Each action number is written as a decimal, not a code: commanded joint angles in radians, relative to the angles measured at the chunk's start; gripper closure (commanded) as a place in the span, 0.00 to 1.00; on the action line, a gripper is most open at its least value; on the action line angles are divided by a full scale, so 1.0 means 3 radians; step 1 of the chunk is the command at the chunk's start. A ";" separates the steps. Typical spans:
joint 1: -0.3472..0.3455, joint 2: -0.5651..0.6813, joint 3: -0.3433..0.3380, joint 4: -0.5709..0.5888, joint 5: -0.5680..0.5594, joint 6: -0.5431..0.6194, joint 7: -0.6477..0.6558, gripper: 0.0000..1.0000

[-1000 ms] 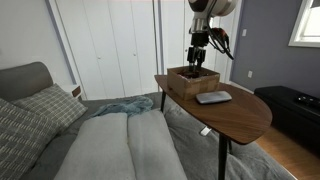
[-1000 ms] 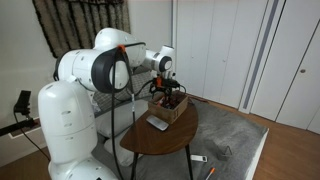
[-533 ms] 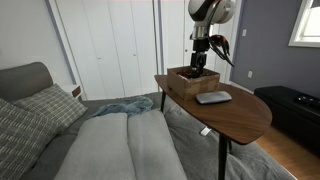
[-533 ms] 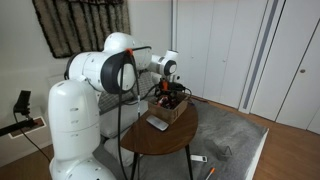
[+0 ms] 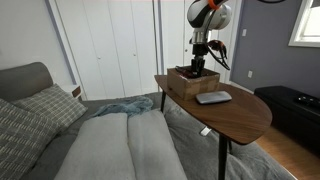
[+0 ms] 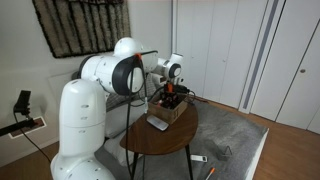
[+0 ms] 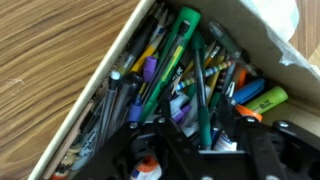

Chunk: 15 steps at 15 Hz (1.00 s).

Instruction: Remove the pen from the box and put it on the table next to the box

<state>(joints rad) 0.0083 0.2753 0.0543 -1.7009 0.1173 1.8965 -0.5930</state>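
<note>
**Item: the pen** [image 7: 203, 105]. It lies inside the box [image 7: 105, 85], in a dense heap of pens and markers. A thin dark stick running roughly from 12 to 6 o'clock in the wrist view is the likeliest candidate, but the heap makes this uncertain. No pen lies on the table [image 5: 240, 118] yet.

**Neighbours in the heap.** A long green pen [image 7: 170, 65] lies at 10 o'clock of the candidate, with a purple marker [image 7: 148, 75] beyond it. An orange marker [image 7: 250, 90] and a green highlighter [image 7: 268, 100] lie at 3 o'clock.

**Container.** The box stands on the table in both exterior views. A flat grey slab [image 5: 213, 97] lies just beside it at 4 o'clock.

**Change.** Over the last second the gripper [image 5: 197, 68] has sunk from above the rim to rim level, and has shifted a little sideways. Judgement: the approach is ending and the grasp comes next, with lift-out and placing still to do.

**End effector.** In the wrist view the gripper's dark fingers [image 7: 135, 150] enter from 6 o'clock. The jaws stand spread with several pens between them. They grip nothing, though the tips seem to touch the heap.

**Risk.** Judged likely: closing here could pinch more than one pen.
</note>
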 commanded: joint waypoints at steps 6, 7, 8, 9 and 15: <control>0.0024 -0.0184 0.0152 -0.0025 -0.0027 0.0002 -0.0295 0.11; 0.0028 -0.0185 0.0162 -0.0027 -0.0018 -0.0001 -0.0321 0.26; 0.0029 -0.0200 0.0167 -0.0053 -0.0020 0.0004 -0.0348 0.37; 0.0027 -0.0221 0.0170 -0.0081 -0.0024 0.0007 -0.0378 0.40; 0.0022 -0.0172 0.0162 -0.0116 0.0021 0.0070 -0.0453 0.61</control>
<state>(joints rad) 0.0175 0.2288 0.1013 -1.7219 0.1159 1.8966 -0.7275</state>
